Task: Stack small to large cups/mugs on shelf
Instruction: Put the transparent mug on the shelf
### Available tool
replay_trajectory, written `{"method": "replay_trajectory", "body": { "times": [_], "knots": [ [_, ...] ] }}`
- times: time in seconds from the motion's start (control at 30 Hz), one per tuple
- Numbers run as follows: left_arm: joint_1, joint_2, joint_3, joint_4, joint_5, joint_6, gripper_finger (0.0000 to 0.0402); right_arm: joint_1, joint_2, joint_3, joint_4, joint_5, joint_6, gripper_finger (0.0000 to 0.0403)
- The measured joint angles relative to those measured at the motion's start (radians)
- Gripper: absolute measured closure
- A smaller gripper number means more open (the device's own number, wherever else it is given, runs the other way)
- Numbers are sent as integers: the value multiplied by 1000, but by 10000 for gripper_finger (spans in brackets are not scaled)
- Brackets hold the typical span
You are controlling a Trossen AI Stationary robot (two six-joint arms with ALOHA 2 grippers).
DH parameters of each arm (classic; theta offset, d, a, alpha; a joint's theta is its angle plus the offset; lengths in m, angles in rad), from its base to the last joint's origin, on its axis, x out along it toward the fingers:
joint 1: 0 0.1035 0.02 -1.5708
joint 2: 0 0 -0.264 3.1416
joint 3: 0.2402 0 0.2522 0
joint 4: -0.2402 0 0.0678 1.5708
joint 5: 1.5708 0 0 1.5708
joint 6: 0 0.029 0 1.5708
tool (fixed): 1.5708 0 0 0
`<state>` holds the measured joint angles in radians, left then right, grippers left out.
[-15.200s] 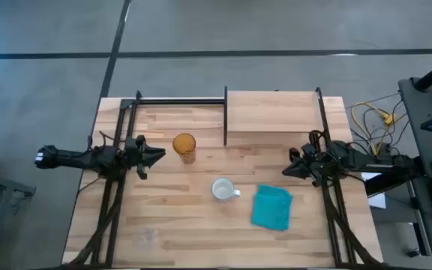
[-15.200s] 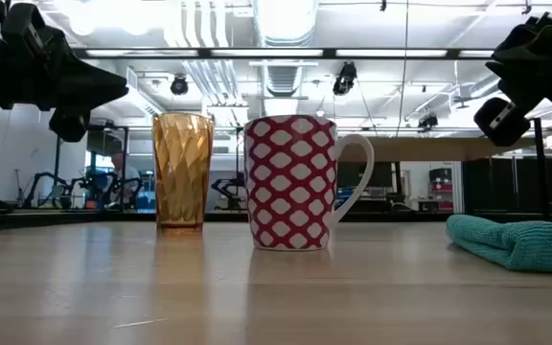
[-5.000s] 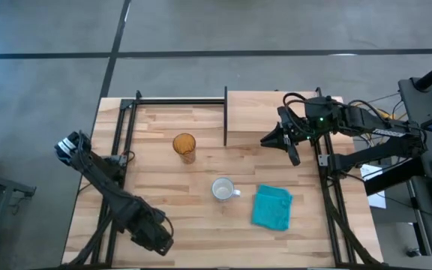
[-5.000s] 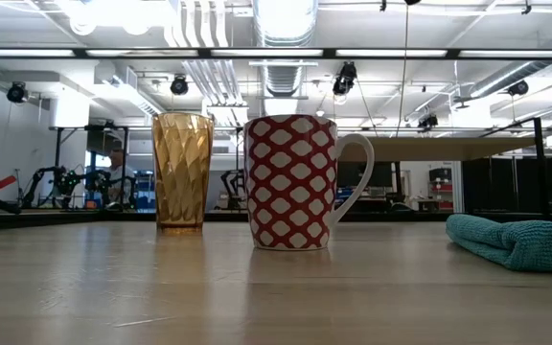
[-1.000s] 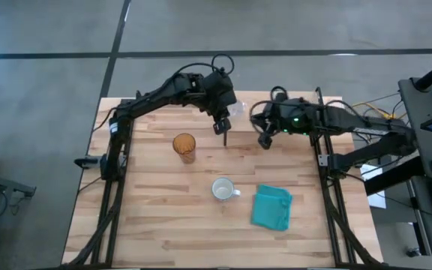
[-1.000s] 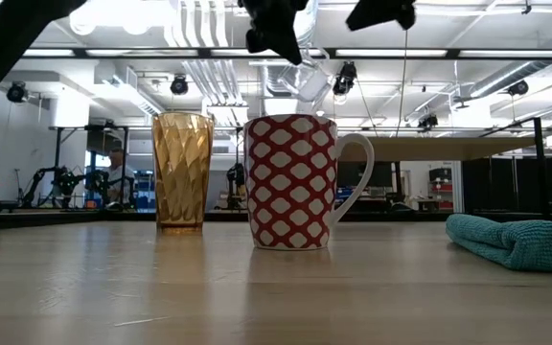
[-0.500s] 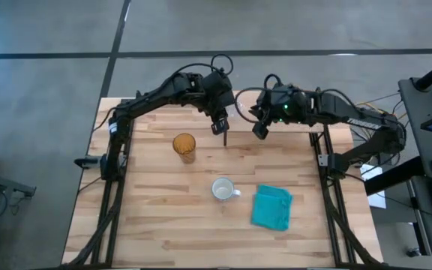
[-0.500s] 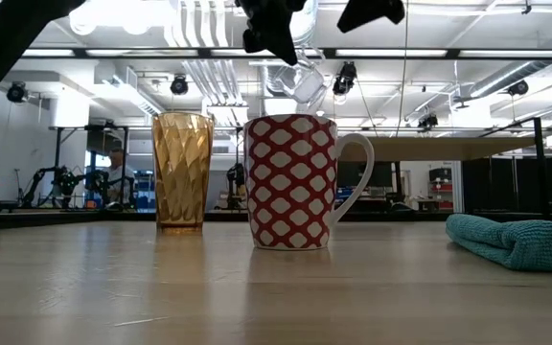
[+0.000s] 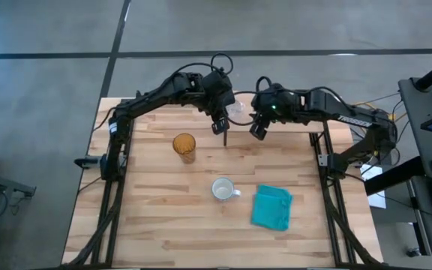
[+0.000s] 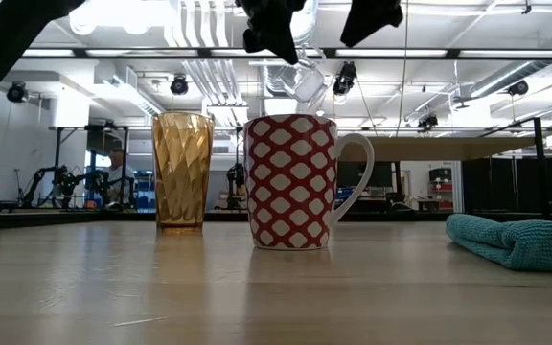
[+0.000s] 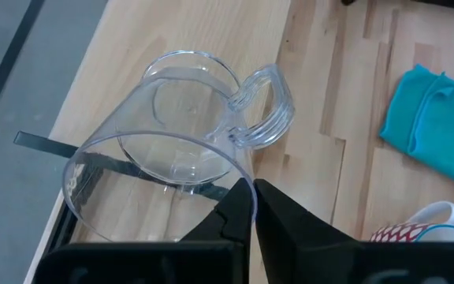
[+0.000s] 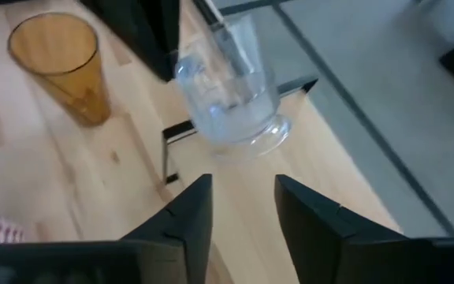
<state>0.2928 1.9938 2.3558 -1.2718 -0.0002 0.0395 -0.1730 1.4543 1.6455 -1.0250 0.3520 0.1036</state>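
Observation:
A small clear glass cup (image 9: 237, 111) with a handle hangs tilted above the left end of the light-wood shelf (image 9: 287, 120); my left gripper (image 9: 226, 114) is shut on it. It also shows in the low view (image 10: 310, 86). My right gripper (image 9: 255, 130) is open just right of the cup and touches nothing; its wrist view shows the cup (image 12: 231, 102) ahead of its fingers. The amber tumbler (image 9: 184, 146) and the red-and-white patterned mug (image 9: 222, 189) stand upright on the table. My left gripper holds the clear cup by its rim (image 11: 243, 183), next to the handle (image 11: 268, 102). One finger is inside the mouth and one outside. The cup is lifted clear and tilted, its mouth toward the gripper and its base away from it.
A teal cloth (image 9: 272, 206) lies on the table right of the mug. Black posts and rails (image 9: 225, 131) frame the shelf and the table's far edge. The two arms are close together over the shelf's left end.
My right gripper has moved toward the table's left and far edges, closer to the clear cup, and has opened. My left gripper has kept the cup still above the shelf's left end.

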Motion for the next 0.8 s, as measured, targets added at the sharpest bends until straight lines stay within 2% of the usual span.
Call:
{"method": "replay_trajectory", "body": {
  "times": [0.23,0.8],
  "knots": [
    [0,0,0,0,5,0,401,0,-1,0,125,9,-89,259],
    [1,-2,0,30,32,-6,401,0,85,-8,128,-37,-184,286]
  ]
}}
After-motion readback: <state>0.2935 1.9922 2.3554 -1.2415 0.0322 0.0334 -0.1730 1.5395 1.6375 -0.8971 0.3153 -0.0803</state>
